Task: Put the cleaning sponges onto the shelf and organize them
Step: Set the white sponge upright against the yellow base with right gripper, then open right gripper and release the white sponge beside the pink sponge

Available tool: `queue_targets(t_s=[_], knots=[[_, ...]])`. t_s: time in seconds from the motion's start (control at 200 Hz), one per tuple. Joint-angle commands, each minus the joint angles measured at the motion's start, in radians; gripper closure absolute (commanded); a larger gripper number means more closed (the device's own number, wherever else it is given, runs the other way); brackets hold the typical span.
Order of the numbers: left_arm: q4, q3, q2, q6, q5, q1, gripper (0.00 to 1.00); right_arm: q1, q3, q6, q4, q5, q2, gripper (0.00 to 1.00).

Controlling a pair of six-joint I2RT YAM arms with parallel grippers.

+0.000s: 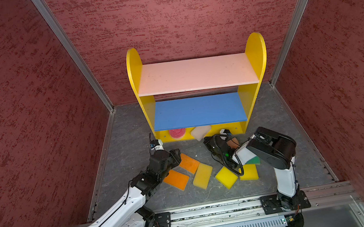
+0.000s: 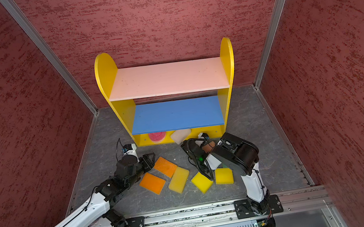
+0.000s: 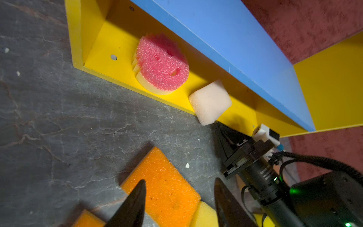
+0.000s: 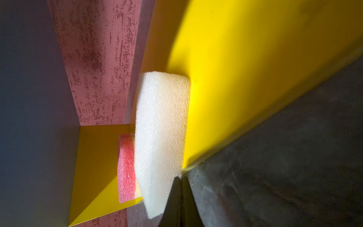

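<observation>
The shelf [image 1: 195, 74] stands at the back; its pink and blue boards are bare. On its yellow base lie the round red-pink sponge [image 3: 162, 63] and the off-white sponge [image 3: 210, 102], which overhangs the front edge. My right gripper [image 4: 180, 177] is shut, its tips touching that sponge's corner. My left gripper [image 3: 179, 198] hangs open over an orange sponge [image 3: 165, 186] on the floor. Another orange one [image 1: 177, 180] and three yellow ones [image 1: 202, 175] [image 1: 226, 177] [image 1: 249, 172] lie nearby. The green-topped [image 1: 253, 160] and peach [image 1: 233, 142] sponges are mostly hidden by the right arm.
Red textured walls close in the grey stone-patterned floor [image 1: 133, 157] on three sides. The arms' metal base rail [image 1: 217, 209] runs along the front. The right arm's elbow [image 1: 274, 148] rises over the right-hand sponges.
</observation>
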Motion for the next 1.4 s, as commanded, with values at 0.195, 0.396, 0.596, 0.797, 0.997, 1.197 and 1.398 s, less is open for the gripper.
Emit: queue_targets(t_s=[0.195,0.396,0.596,0.797,0.997,1.197,1.398], knots=[[0.044,-0.016,0.026,0.012,0.011,-0.002,0.54,-0.001,0.047,0.047,0.01,0.057,0.055,1.0],[0.033,-0.014,0.021,0.015,0.006,-0.001,0.5,-0.009,0.022,0.007,0.011,0.065,0.02,1.0],[0.03,-0.014,0.018,0.01,0.004,-0.004,0.45,-0.003,-0.02,-0.061,-0.054,0.002,-0.075,0.92],[0.023,-0.016,0.013,0.006,0.001,-0.005,0.44,0.003,0.032,-0.197,-0.221,-0.13,-0.152,0.85],[0.015,-0.016,0.005,0.003,-0.003,-0.009,0.44,0.006,0.05,-0.19,-0.25,-0.192,-0.14,0.75],[0.002,-0.014,-0.006,0.006,-0.007,-0.011,0.43,0.007,0.077,-0.163,-0.25,-0.196,-0.093,0.73],[-0.001,-0.016,-0.008,0.008,-0.011,-0.011,0.43,0.005,0.111,-0.175,-0.25,-0.155,-0.06,0.74]])
